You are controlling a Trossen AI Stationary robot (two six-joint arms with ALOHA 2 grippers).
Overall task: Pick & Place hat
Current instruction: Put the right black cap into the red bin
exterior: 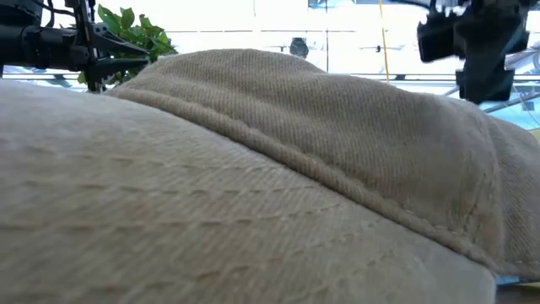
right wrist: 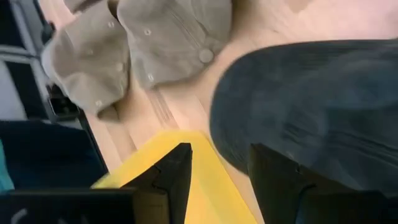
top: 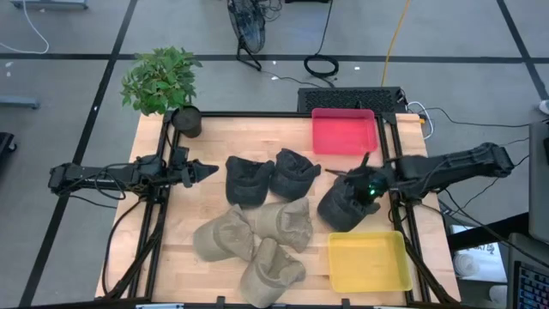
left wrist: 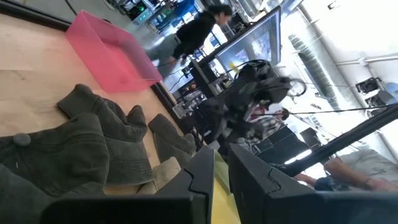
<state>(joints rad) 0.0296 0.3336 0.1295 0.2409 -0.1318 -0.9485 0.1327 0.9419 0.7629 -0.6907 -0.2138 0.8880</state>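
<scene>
Over the right side of the wooden table (top: 214, 137), the right gripper (top: 364, 184) hangs with its two fingers (right wrist: 177, 177) spread apart, nothing between them, just above a dark hat (top: 345, 206) that lies on the wood between the pink tray (top: 343, 130) and the yellow tray (top: 369, 261). Seen from that arm's wrist, the hat's dark brim sits beside the yellow tray's corner, with tan caps beyond. Two more dark hats (top: 249, 178) rest mid-table, close together, and three tan hats (top: 225, 238) cluster nearer the front edge; one of them fills almost the entire table-level view. At the table's left edge the left gripper (top: 206, 171) hovers above the surface, its fingers (left wrist: 252, 174) close together with only a narrow gap and holding nothing. A potted plant (top: 163, 81) stands at the far left corner.
</scene>
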